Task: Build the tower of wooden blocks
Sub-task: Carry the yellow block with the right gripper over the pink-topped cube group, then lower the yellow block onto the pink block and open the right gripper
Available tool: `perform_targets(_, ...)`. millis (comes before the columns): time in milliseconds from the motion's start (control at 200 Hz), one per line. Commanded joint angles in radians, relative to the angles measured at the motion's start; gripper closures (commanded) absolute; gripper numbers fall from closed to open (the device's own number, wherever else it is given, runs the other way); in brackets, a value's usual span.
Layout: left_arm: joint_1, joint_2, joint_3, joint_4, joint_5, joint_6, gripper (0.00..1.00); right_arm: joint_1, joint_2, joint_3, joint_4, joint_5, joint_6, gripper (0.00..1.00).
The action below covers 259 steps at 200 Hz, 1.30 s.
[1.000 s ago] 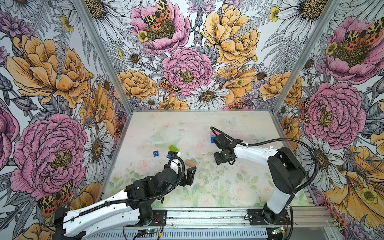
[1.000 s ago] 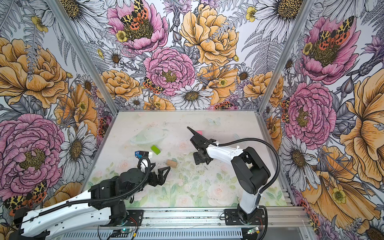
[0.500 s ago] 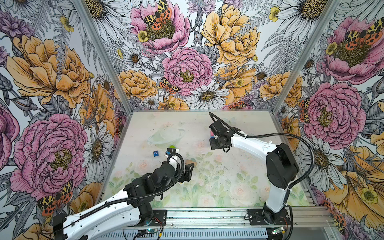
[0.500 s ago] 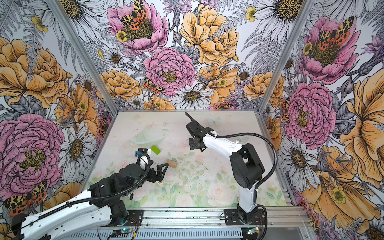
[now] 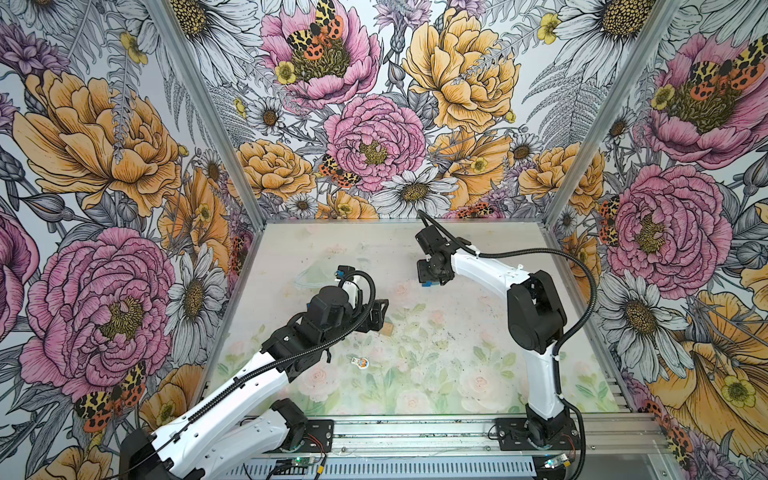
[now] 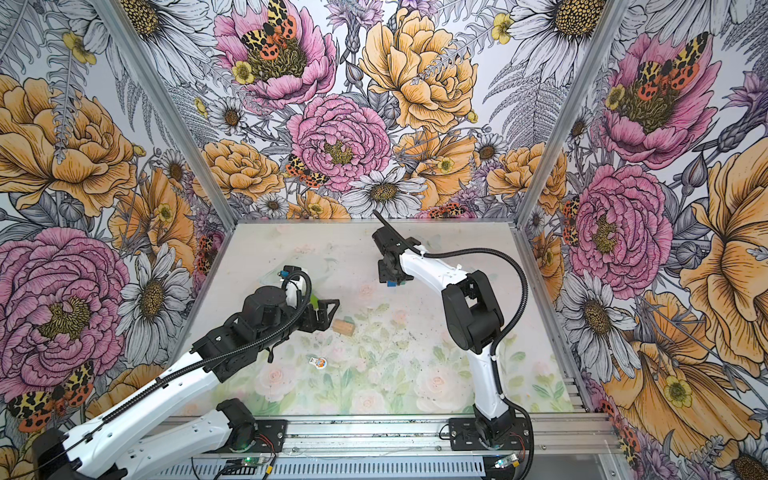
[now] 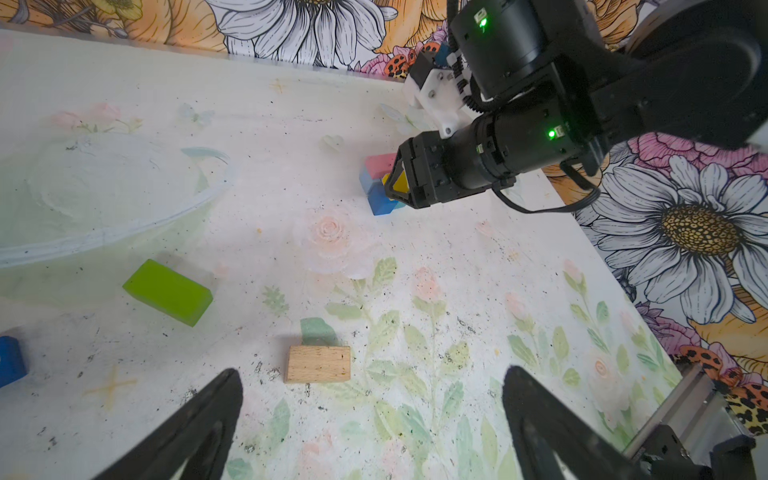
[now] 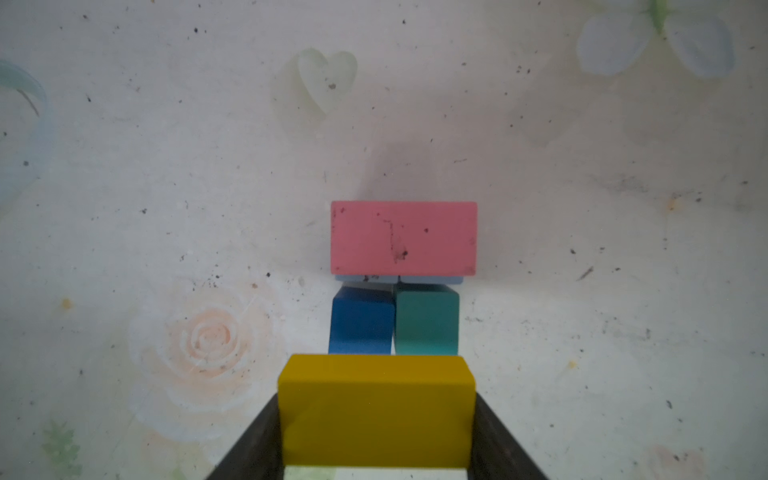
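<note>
A small tower [image 8: 401, 282] stands toward the back of the table [image 7: 457, 266]: a pink brick [image 8: 403, 237] lies on light blue cubes, with a dark blue cube [image 8: 360, 320] and teal cube [image 8: 427, 321] bare beside it. The right gripper [image 8: 376, 432], clamped on a yellow brick [image 8: 376, 409], hovers over those two. Next, it likely lowers the brick squarely onto them. The left gripper [image 7: 374, 419], jaws wide apart and empty, faces a bare-wood brick [image 7: 318, 364]; a green brick [image 7: 168, 291] lies nearby.

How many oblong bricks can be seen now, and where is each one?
4. The yellow brick is in the right gripper; the pink brick lies on the light blue cubes; the green brick and bare-wood brick lie loose on the table. Others may be hidden.
</note>
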Motion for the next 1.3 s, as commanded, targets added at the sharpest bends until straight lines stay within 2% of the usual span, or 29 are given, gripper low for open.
perform_targets(0, 0.026, 0.025, 0.036, 0.048, 0.087, 0.038, 0.01, -0.012, 0.030, 0.064, -0.028, -0.004, 0.015, 0.44)
perform_targets(325, 0.055, 0.065, 0.030, 0.088, 0.129, 0.027, 0.01, -0.038, 0.061, 0.082, -0.039, -0.028, 0.008, 0.44)
perform_targets(1291, 0.091, 0.074, 0.016, 0.097, 0.143, 0.024, 0.01, -0.051, 0.150, 0.166, -0.060, -0.054, 0.004, 0.41)
